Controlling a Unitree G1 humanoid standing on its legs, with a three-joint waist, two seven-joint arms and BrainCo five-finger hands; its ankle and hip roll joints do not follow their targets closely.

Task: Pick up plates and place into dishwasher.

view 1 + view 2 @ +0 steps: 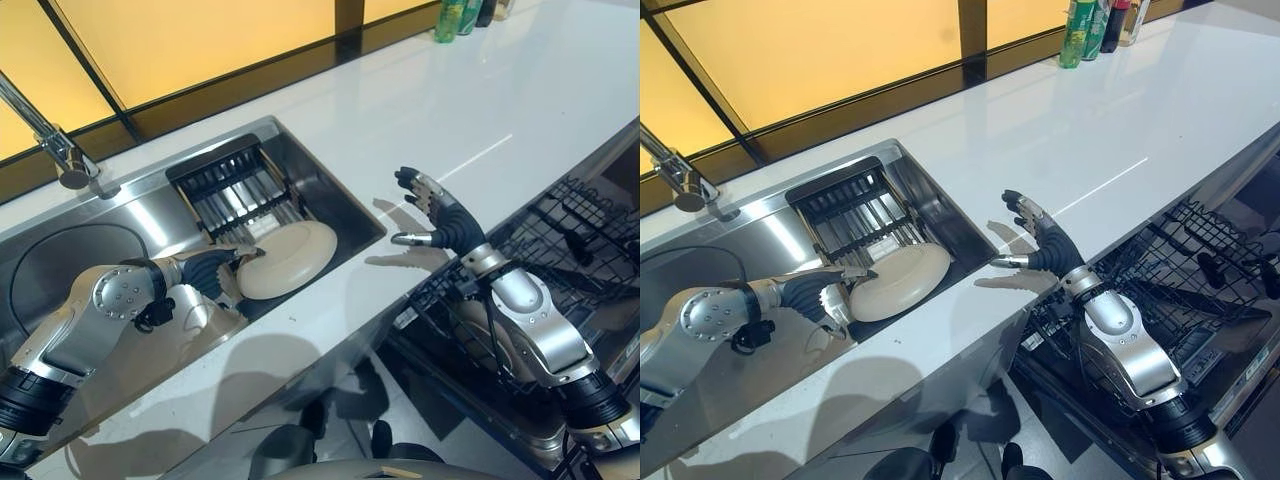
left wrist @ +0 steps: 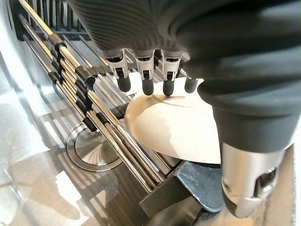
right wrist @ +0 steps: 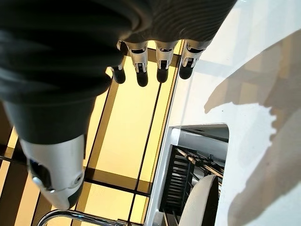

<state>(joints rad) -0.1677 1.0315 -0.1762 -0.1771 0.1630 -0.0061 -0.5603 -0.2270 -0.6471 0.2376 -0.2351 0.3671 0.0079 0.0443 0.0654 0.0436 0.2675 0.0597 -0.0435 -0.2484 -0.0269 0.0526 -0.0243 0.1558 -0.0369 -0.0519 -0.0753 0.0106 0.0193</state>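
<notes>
Two hands are in view. Left hand (image 1: 205,270) reaches into the sink (image 1: 150,215) at the left, fingers (image 2: 146,84) extended over the near rim of the cream plate (image 1: 288,258), thumb beneath; not clamped. Plate leans tilted against the dark rack (image 1: 235,185) in the sink. Tap (image 1: 55,140) stands far left. Right hand (image 1: 440,215) hovers above the white bench (image 1: 480,110), fingers spread, holding nothing. Dishwasher rack (image 1: 575,225) lies open at the right. Bottles (image 1: 455,18) stand far right.
</notes>
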